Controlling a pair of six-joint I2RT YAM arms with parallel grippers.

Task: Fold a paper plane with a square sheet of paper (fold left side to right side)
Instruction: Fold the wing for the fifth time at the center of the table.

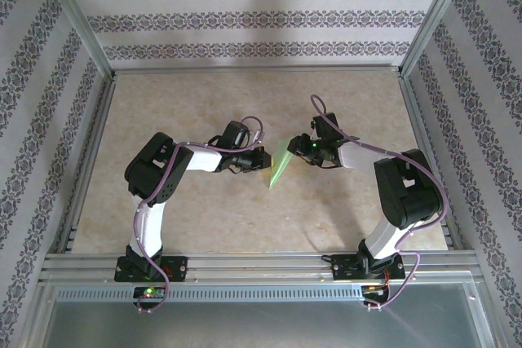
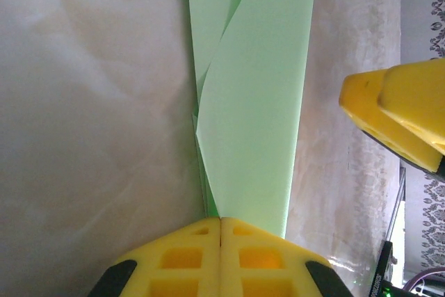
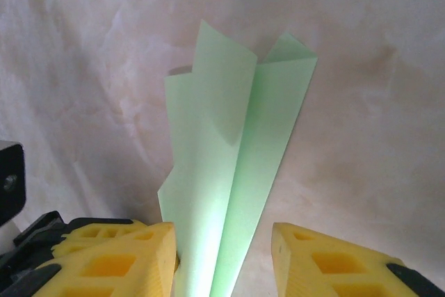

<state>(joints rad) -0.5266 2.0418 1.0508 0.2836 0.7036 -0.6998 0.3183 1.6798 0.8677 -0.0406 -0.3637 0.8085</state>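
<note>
My left claw (image 2: 220,224) and right claw (image 3: 222,236) are yellow with black edges. The paper plane (image 1: 280,165) is plain light green. The desk (image 1: 188,95) is mottled beige; the walls (image 1: 245,20) wear white-and-grey floral stripes.

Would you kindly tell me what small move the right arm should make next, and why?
Probably close the right fingers on the folded light green paper dart: they stand apart either side of it, while the left fingers already pinch it.

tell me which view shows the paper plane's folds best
Right wrist: the paper plane shows both flaps and its centre crease. Left wrist shows overlapping layers pinched in the left gripper. Top external gives a small green sliver.
</note>
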